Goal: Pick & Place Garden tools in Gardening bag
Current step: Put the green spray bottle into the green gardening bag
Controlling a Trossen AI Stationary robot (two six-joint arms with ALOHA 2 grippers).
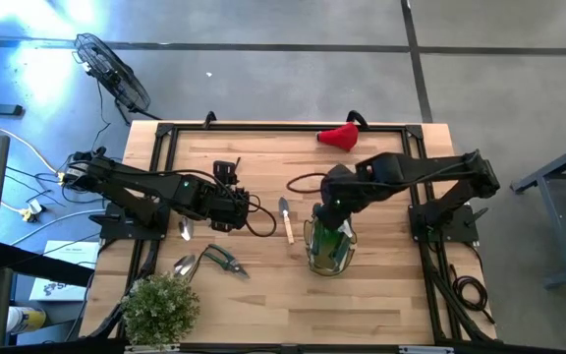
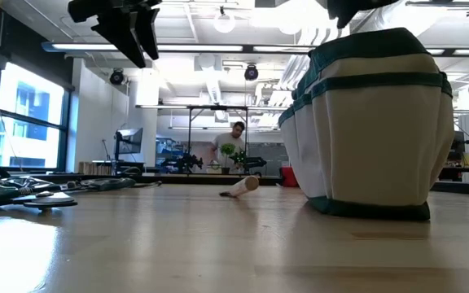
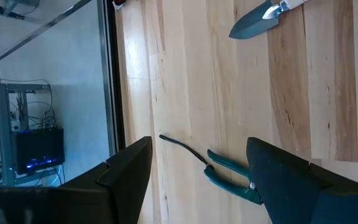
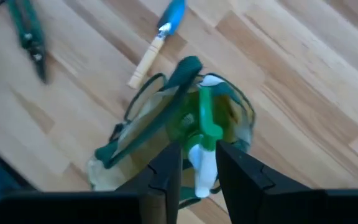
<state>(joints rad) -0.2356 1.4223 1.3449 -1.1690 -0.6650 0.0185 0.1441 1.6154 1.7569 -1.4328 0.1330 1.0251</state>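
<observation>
Working from the left side of the counter (image 1: 263, 295), note the potted plant (image 1: 161, 307) at the near-left corner; it is not part of the task. Just beside it lie a silver scoop (image 1: 184, 265) and the green-handled pruners (image 1: 224, 261), flat on the wood where either arm can approach them from above. The left end effector (image 3: 197, 180) is raised above this group with its fingers partly apart and nothing between them; the left arm is folded low across the counter, its wrist directed toward the pruners, which suggests a waiting pose. Toward the centre, the wooden-handled trowel (image 1: 285, 218) lies flat, apart from the other tools and near the gardening bag (image 1: 328, 251). The bag stands upright near the centre, mouth up, so tools can be lowered in vertically. The right arm reaches in from the right edge, elbow bent, wrist pointing down over the bag mouth. The right end effector (image 4: 197, 168) has its fingers still closing above the green spray bottle (image 4: 205, 124), nozzle-up inside the bag's mouth. A red piece (image 1: 339, 136) rests at the far edge, well apart.
</observation>
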